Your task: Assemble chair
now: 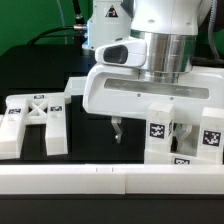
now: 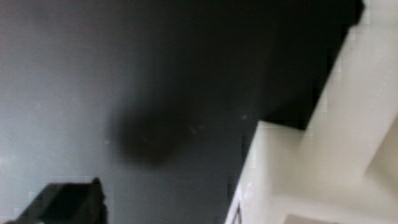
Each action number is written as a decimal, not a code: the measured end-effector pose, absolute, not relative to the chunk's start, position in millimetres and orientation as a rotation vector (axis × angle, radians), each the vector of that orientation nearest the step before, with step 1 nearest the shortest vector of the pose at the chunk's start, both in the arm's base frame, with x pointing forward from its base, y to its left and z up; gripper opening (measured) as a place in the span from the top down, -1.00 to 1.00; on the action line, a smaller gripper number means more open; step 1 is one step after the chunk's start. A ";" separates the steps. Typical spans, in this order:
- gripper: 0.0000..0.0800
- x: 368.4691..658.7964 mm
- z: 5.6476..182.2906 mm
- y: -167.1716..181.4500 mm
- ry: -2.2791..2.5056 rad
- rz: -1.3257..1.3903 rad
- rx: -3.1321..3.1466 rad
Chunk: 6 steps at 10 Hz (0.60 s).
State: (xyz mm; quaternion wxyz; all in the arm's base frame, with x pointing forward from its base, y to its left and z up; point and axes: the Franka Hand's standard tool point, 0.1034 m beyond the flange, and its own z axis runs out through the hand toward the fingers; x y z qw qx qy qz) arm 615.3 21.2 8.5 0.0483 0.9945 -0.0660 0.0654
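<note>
White plastic chair parts sit in two groups on black table (image 1: 90, 145). Ext. cam: X-braced frame (image 1: 35, 108) lies flat at the exterior view's left, b/w tags on its top faces, well apart from the rest; tagged blocks (image 1: 190, 135) stand at the exterior view's right, several square tags facing cam.

Gripper (image 1: 146, 132) hangs low astride the left block of the right-hand group; its big white body overlaps the top of the blocks in the picture; jaws spread wide, no part clamped betw. them. One pale grey finger (image 1: 117, 131) points down over bare table, clear of both groups; other finger mostly hidden among the blocks; whether it touches them, cannot tell.

Long white rail (image 1: 100, 181) runs across the front, nearest cam.

Wrist cam: v. blurred; dark table surface (image 2: 125, 80) fills most of the picture w/ a softer, darker patch on it; pale white part (image 2: 329, 170) inside the jaw gap; which chair piece it is, cannot tell; dark finger tip (image 2: 63, 205) shows, apart from that white part.
</note>
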 end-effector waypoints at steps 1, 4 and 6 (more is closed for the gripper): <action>-0.62 615.2 8.4 21.1 -0.201 0.199 3.032; 0.00 615.0 8.3 21.2 -0.201 0.198 3.032; 0.83 615.2 8.6 21.2 -0.201 0.199 3.032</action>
